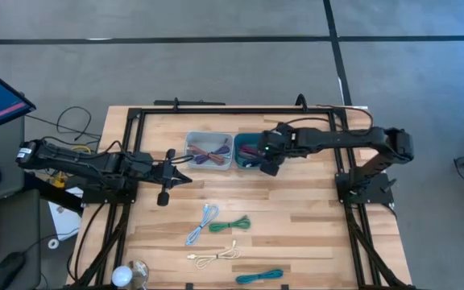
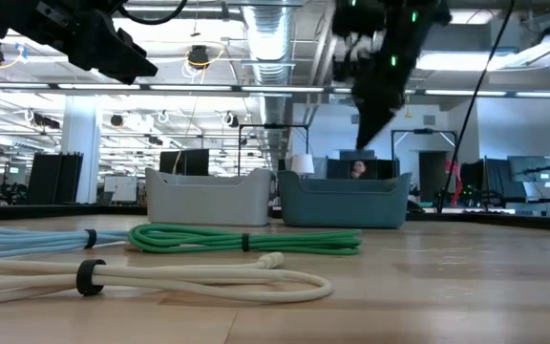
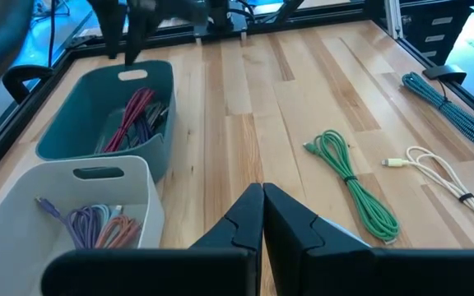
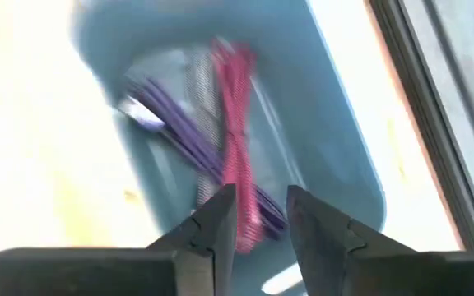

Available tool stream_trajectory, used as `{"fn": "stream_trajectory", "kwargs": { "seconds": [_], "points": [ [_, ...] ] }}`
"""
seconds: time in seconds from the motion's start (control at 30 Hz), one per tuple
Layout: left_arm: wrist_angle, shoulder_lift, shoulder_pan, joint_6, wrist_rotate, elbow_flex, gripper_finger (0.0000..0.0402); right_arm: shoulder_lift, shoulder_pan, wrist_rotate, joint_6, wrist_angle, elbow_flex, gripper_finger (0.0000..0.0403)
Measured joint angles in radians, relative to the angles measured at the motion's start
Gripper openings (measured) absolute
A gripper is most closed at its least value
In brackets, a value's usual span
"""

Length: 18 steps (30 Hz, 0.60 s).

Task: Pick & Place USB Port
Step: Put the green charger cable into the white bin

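Two claws show over the tabletop (image 1: 296, 234). Left claw (image 1: 185, 179) sits pinched shut and empty, just left of the grey bin (image 1: 209, 151). Right claw (image 4: 260, 215) hovers above the teal bin (image 1: 246, 153), fingers parted with nothing gripped; a pink cable (image 4: 235, 131) and a purple cable (image 4: 175, 136) lie in that bin directly beneath it.

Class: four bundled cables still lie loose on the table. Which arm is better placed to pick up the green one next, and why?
Probably the left. The left gripper, shut and empty, hangs nearest the green cable. The right gripper, jaws apart, is over the teal bin, farther off.
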Motion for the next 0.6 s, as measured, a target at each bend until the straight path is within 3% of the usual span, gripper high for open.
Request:
{"fn": "stream_trajectory", "kwargs": {
  "seconds": [0.3,0.6],
  "points": [
    [0.000,0.000,0.000,0.000,0.000,0.000,0.0011,-0.103,0.104,-0.244,-0.003,0.000,0.105,0.0102],
    [0.000,0.000,0.000,0.000,0.000,0.000,0.0011,-0.159,0.277,-0.254,0.016,-0.010,0.107,0.0102]
  ]
}}
